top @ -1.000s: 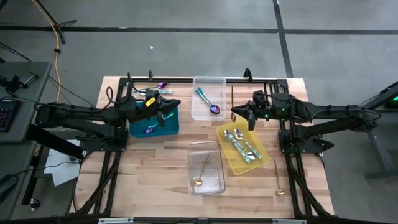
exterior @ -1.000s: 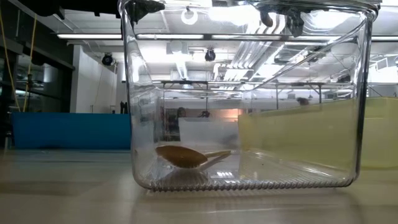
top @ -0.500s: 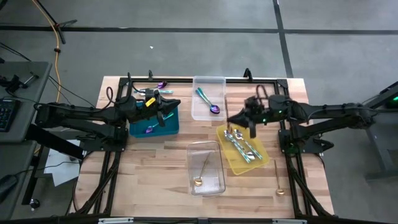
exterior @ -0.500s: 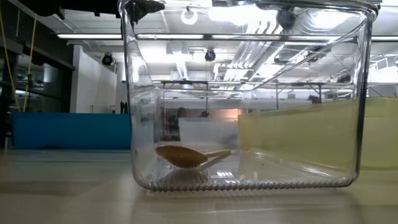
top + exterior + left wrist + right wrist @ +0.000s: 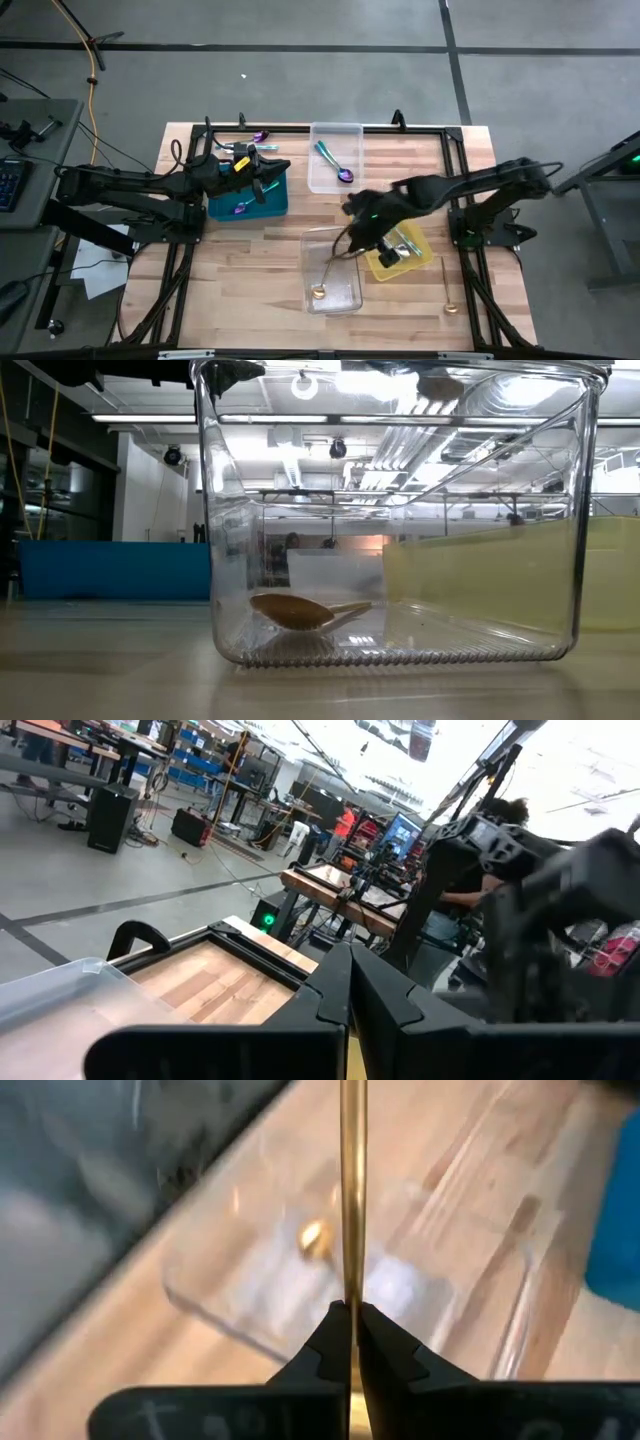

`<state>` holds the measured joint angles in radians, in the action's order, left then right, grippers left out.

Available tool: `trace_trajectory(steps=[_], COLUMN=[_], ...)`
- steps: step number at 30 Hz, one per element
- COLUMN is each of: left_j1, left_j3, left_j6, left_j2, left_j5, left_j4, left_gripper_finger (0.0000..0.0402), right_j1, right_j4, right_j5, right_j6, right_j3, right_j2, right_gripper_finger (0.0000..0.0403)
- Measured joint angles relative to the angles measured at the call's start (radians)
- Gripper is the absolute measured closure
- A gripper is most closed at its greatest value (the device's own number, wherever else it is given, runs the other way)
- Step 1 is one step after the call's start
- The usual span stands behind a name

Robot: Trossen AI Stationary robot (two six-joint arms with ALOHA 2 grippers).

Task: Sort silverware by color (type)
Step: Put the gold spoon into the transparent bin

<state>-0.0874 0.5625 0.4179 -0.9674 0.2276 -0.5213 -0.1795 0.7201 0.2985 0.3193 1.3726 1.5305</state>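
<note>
My right gripper (image 5: 352, 232) is over the far right part of the near clear tray (image 5: 345, 297), shut on a thin gold utensil (image 5: 351, 1190). A gold spoon (image 5: 320, 291) lies on that tray's floor, and shows in the low view as the gold spoon (image 5: 295, 610). Silver pieces (image 5: 398, 243) lie in the yellow tray (image 5: 375, 270). A teal-handled spoon (image 5: 333, 163) lies in the far clear tray (image 5: 318, 182), a purple piece (image 5: 243, 207) in the teal tray (image 5: 275, 205). My left gripper (image 5: 350, 965) waits shut over the teal tray. My right gripper pinches the gold utensil's thin handle (image 5: 351, 1285) between its two fingers. The handle runs straight on beyond the fingertips (image 5: 325, 1342), along them, over the clear tray. The utensil is lifted clear. Its other end is hidden by the gripper.
Another gold spoon (image 5: 448, 300) lies on the table near the right edge, and a purple spoon (image 5: 260, 136) lies at the far edge beyond the teal tray. A black frame (image 5: 400, 128) runs around the table's far side. Bare wood lies at the near left.
My right gripper has carried the gold utensil from the far end of the yellow tray toward the table's near edge and left, ending over the near clear tray. It has turned as it went. The left arm has kept still.
</note>
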Motion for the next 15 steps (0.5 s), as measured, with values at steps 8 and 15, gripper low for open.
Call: trace_trajectory(steps=[8,15], left_j1=[0.0,0.0], left_j3=[0.0,0.0], left_j6=[0.001,0.009], left_j2=[0.0,0.0], left_j5=[0.0,0.0], left_j4=[0.0,0.0], left_gripper_finger=[0.0402,0.0401], right_j1=[0.0,0.0], right_j4=[0.288,0.342], right_j5=[-0.027,-0.101], right_j6=[0.452,0.641], right_j3=[0.258,0.409], right_j2=[0.269,0.412], right_gripper_finger=[0.0403,0.0403])
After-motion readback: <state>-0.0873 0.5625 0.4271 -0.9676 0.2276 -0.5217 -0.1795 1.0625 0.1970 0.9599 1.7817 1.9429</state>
